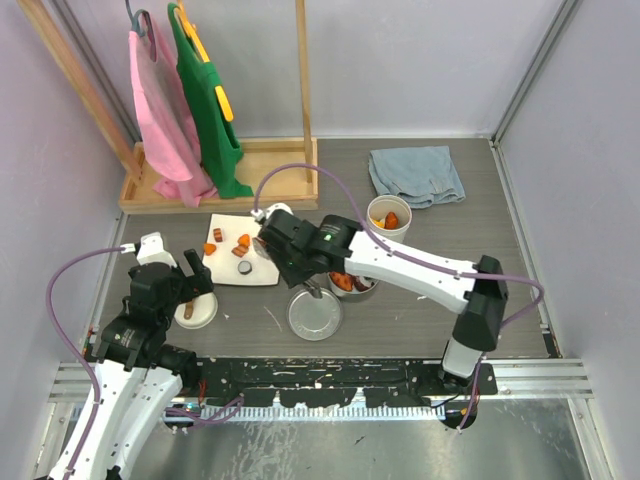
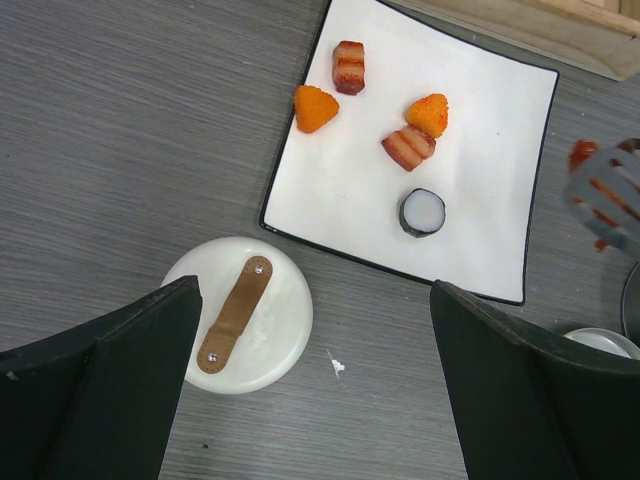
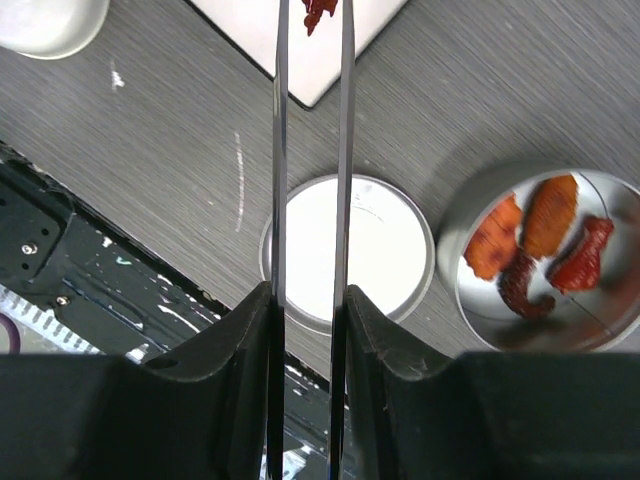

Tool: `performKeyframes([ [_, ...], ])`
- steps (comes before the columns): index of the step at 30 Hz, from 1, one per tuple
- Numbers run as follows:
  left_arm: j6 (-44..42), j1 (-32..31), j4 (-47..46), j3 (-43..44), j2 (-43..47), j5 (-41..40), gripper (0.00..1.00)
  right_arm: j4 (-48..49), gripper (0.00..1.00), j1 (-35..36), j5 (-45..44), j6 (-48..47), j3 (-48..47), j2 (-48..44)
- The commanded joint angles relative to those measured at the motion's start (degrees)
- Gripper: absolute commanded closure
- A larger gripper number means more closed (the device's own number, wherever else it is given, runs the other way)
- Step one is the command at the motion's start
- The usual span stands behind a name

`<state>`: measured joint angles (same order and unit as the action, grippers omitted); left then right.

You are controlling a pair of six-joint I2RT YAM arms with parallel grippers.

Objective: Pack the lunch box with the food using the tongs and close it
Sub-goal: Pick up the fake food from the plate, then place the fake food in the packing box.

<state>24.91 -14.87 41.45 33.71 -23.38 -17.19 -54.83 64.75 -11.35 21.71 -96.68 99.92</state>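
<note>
My right gripper (image 3: 310, 295) is shut on the slim grey tongs (image 3: 280, 150), whose tips pinch a red piece of food (image 3: 320, 12) over the corner of the white square plate (image 2: 480, 250). Several food pieces lie on that plate, among them a black-and-white roll (image 2: 422, 212) and an orange piece (image 2: 316, 108). The steel tin (image 3: 620, 330) holds orange and red pieces, and its flat steel lid (image 3: 350, 250) lies beside it. The white tub (image 1: 389, 215) with food stands behind the tin. My left gripper (image 2: 315, 400) hangs open beside the white lid with the brown handle (image 2: 238, 313).
A wooden rack (image 1: 225, 185) with a pink and a green garment stands at the back left. A folded blue cloth (image 1: 416, 175) lies at the back right. The black rail (image 1: 320, 385) runs along the table's near edge.
</note>
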Motion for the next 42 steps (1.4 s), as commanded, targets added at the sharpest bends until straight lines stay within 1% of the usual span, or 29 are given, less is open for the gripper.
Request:
performKeyframes([
  [1, 0.23, 0.28, -1.55, 0.74, 0.08, -0.23, 0.02, 0.91, 0.64, -2.49, -4.24, 2.6, 4.9, -8.92],
  [5, 0.17, 0.31, -1.57, 0.8, -0.28, 0.1, 0.02, 0.37, 0.64, -5.78, -4.2, 3.13, 9.72, -14.21],
  [12, 0.23, 0.3, -1.42, 0.74, 0.06, 0.05, 0.02, -4.94, 0.64, -10.52, -5.71, 3.96, 18.36, -23.41],
  [18, 0.25, 0.37, -1.59, 0.83, -0.4, 0.33, 0.02, -7.4, 0.63, -12.8, -5.38, 5.07, 24.57, -28.87],
  [29, 0.21, 0.34, -1.47, 0.74, -0.2, 0.59, 0.02, -9.46, 0.62, -12.9, -5.13, 5.33, 29.67, -29.71],
  [42, 0.27, 0.29, -1.55, 0.84, -0.62, 0.67, 0.02, -8.77, 0.6, -12.9, -5.72, 4.41, 30.69, -27.25],
])
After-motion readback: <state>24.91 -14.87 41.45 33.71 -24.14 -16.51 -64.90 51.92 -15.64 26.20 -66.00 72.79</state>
